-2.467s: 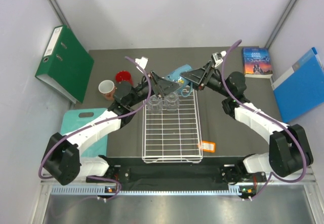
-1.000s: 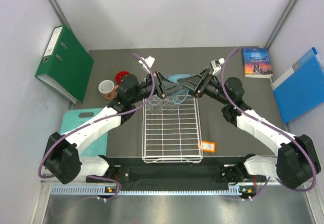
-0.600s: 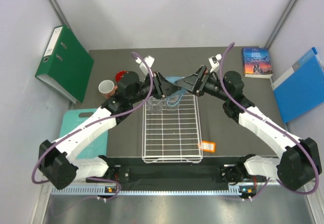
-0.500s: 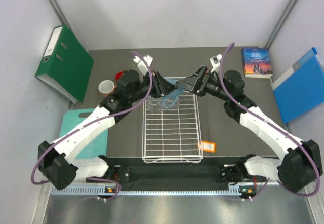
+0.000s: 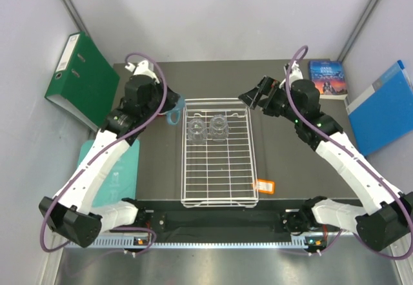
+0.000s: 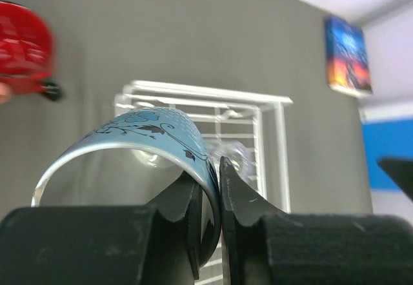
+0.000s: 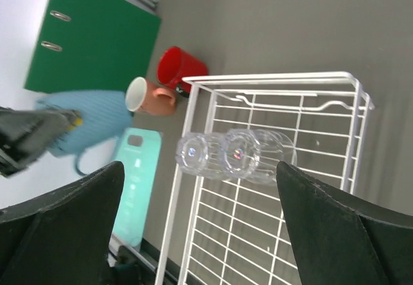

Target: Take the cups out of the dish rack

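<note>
Left wrist view: left fingers pinch the light-blue mug by its rim, dish rack beyond them; right fingers gape wide, holding nothing.

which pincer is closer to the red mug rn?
Left. The left pincer, shut on the light-blue mug, hangs near the red mug, left of the dish rack; the right pincer is open off the rack's far-right corner.

Tumblers inside dish rack far end, mugs left of it
</note>
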### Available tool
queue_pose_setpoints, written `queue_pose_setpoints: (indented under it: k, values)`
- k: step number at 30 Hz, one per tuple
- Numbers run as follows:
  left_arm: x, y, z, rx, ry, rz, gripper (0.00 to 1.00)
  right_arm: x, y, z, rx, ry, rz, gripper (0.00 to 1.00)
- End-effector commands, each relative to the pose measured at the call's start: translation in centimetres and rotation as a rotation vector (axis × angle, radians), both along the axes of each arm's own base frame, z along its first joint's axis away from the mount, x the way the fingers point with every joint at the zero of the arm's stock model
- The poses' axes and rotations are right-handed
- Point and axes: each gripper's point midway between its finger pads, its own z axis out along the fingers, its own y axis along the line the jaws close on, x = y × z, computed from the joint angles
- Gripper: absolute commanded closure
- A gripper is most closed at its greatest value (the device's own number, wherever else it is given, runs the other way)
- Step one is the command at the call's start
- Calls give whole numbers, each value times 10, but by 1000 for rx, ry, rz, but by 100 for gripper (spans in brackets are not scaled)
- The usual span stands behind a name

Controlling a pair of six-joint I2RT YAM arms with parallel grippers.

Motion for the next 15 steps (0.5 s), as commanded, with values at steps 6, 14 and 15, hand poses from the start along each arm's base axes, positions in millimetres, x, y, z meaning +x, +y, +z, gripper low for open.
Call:
queue_pose_setpoints:
  k: [6, 14, 15]
  values:
    - [11, 45, 16, 105, 9, 145, 100, -7, -17, -21, -85, 19, -28, 1]
    - [17, 80, -56, 331, 322, 228, 100, -10, -19, -38, -122, 37, -23, 0]
    - [19, 83, -64, 330, 347, 221, 100, -10, -19, -40, -124, 41, -23, 0]
